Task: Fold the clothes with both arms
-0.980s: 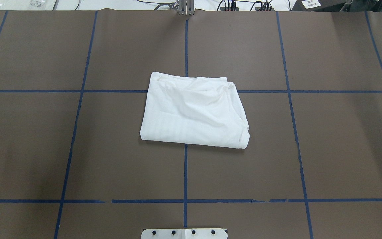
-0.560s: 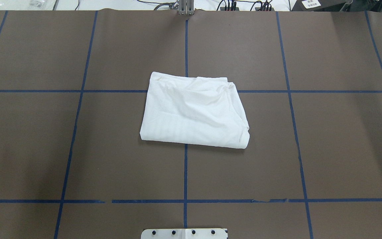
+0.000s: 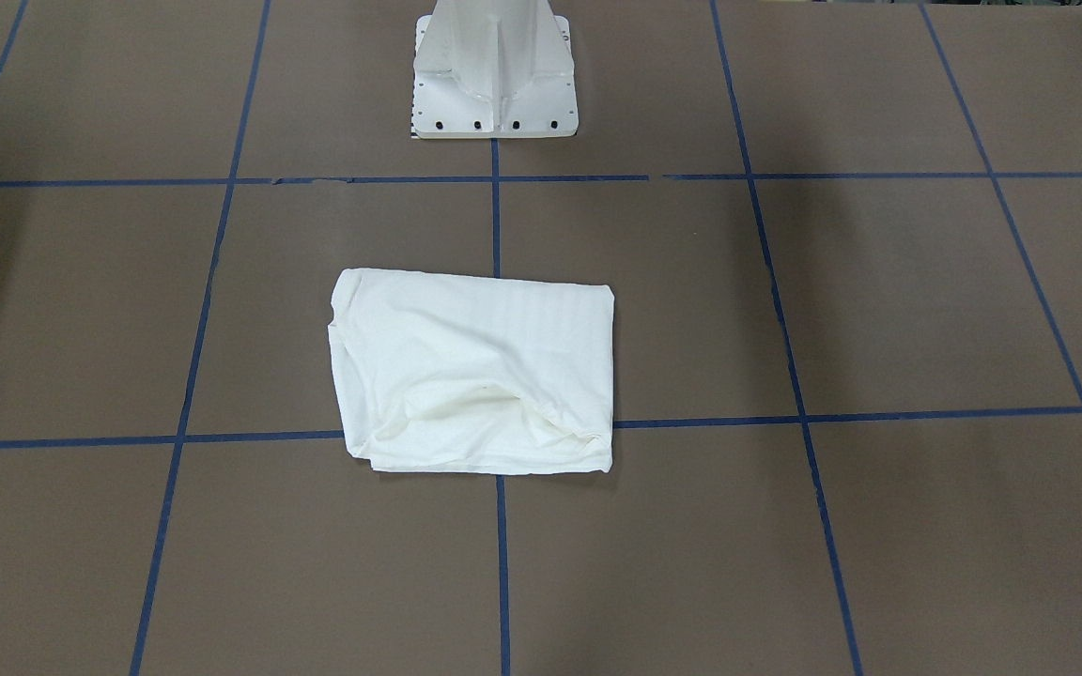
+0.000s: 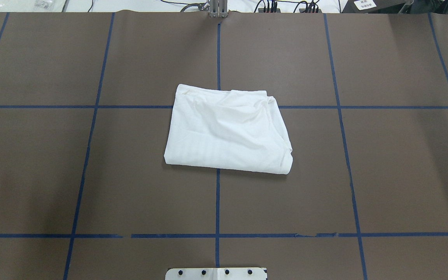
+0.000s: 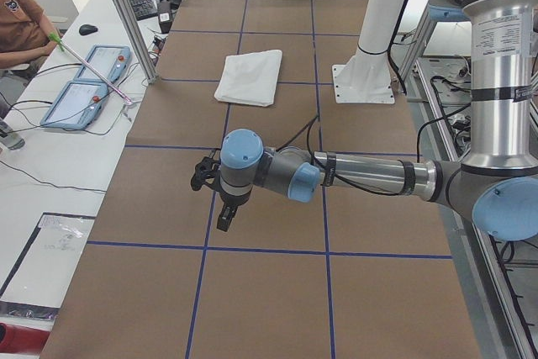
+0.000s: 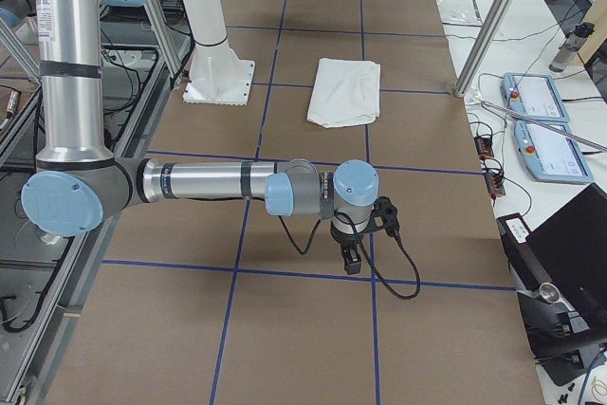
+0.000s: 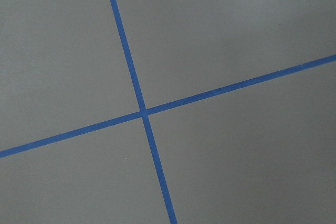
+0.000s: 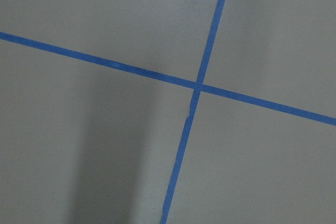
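Currently white T-shirt (image 4: 228,130) folded at centre of bench (image 4: 364,175), long axis side to side; left claw (image 5: 225,219) and right claw (image 6: 351,260) at opposite ends, neither nearer; whether released or clenched, cannot tell

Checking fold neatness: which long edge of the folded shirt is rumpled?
The shirt edge farthest from the white pedestal base: creases and a raised pucker run along it, while the edge on the base's side lies flat and straight.
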`<move>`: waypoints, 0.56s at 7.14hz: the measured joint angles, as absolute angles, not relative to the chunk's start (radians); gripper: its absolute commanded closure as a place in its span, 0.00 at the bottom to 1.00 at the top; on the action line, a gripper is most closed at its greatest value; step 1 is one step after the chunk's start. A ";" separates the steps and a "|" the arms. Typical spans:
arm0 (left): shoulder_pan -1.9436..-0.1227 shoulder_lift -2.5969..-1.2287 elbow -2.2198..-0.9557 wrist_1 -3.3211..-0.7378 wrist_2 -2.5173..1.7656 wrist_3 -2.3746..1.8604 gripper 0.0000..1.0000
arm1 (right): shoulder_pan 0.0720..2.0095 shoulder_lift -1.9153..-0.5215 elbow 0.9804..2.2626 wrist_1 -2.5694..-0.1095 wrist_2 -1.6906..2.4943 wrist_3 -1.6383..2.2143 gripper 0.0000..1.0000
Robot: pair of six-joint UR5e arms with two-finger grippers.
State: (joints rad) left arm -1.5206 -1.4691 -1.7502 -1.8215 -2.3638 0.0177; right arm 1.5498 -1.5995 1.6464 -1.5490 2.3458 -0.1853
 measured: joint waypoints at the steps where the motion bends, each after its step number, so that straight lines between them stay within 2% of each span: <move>1: -1.520 -1.470 -1.748 -1.825 -2.365 0.018 0.00 | 1.550 -1.605 1.649 -1.539 2.346 -0.185 0.00; 4: -1.522 -1.470 -1.755 -1.830 -2.367 0.018 0.00 | 1.551 -1.609 1.658 -1.528 2.346 -0.185 0.00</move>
State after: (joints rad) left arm -1.5217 -1.4700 -1.7547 -1.8297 -2.3668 0.0184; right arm 1.5507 -1.6095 1.6575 -1.5284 2.3459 -0.1850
